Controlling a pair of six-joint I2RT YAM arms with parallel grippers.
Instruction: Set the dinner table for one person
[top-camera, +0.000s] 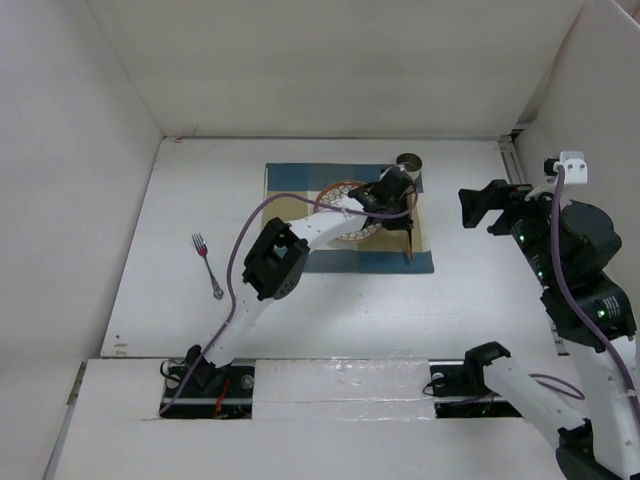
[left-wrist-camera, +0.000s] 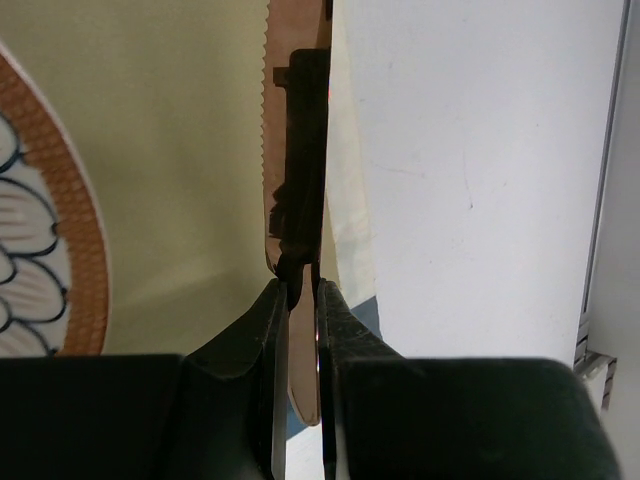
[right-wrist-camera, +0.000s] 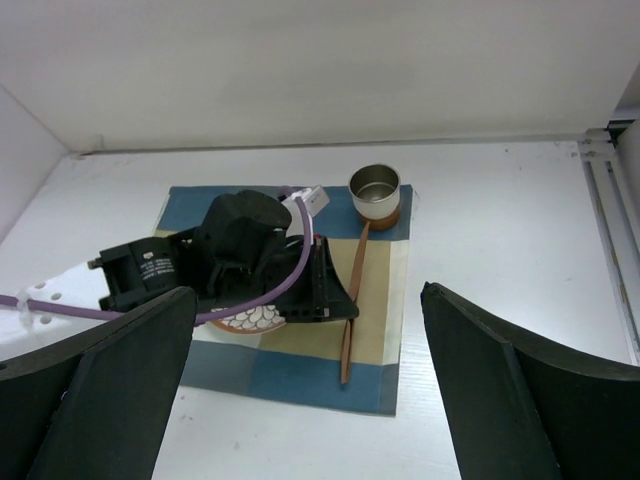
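Note:
My left gripper (top-camera: 408, 222) is shut on a copper-coloured knife (top-camera: 409, 243) over the right side of the blue-and-beige checked placemat (top-camera: 300, 180), just right of the patterned plate (top-camera: 335, 192). In the left wrist view the knife (left-wrist-camera: 300, 25) stands on edge between the shut fingers (left-wrist-camera: 262, 330), with the plate (left-wrist-camera: 40, 250) to the left. In the right wrist view the knife (right-wrist-camera: 352, 310) runs from the metal cup (right-wrist-camera: 374, 190) toward the mat's near edge. I cannot tell if it touches the mat. My right gripper (top-camera: 470, 210) is open and empty above the white dinner table (top-camera: 200, 200), right of the mat.
A metal cup (top-camera: 409, 161) stands on the mat's far right corner. A fork (top-camera: 207, 265) lies on the table left of the mat. White walls enclose the table, and a metal rail (top-camera: 510, 160) runs along the right wall.

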